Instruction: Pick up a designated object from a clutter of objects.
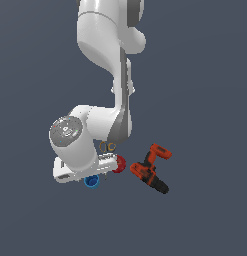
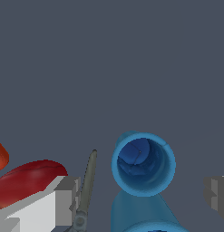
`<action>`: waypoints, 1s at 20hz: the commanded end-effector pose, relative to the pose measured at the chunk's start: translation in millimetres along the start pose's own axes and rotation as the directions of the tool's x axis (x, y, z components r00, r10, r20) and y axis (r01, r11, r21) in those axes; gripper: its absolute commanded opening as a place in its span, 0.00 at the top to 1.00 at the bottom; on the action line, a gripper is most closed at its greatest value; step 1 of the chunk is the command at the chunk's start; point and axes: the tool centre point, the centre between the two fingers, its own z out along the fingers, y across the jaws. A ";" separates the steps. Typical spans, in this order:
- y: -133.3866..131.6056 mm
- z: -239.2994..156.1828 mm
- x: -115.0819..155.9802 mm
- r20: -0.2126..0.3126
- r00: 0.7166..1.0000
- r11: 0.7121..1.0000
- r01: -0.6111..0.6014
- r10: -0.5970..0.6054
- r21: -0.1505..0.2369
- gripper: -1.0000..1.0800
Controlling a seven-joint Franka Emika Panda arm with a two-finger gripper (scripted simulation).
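In the wrist view a small blue cup (image 2: 143,164) stands with its round mouth open toward the camera. A second blue cup (image 2: 145,216), which looks wider, lies right against it at the picture's edge. My gripper (image 2: 140,197) is open, with one grey finger (image 2: 63,199) on each side of the two cups and not touching them. In the exterior view only one blue cup (image 1: 91,181) shows, just under my hand (image 1: 80,167). The fingertips are hidden there. The banana is out of view.
The red round fruit (image 1: 119,163) lies beside the hand and shows in the wrist view (image 2: 27,181) behind one finger. A scissors blade (image 2: 88,181) lies between that finger and the cup; its tan handles (image 1: 107,146) show by the arm. The orange-and-black drill (image 1: 151,171) lies toward the exterior view's right.
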 end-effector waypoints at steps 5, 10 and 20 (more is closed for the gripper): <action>9.5 13.9 1.0 0.000 1.000 1.000 0.013 -0.013 -0.002 0.04; 9.0 17.1 0.4 0.001 1.000 1.000 0.011 -0.011 -0.002 0.04; 9.1 61.6 -0.4 0.000 1.000 1.000 0.013 -0.013 -0.002 0.04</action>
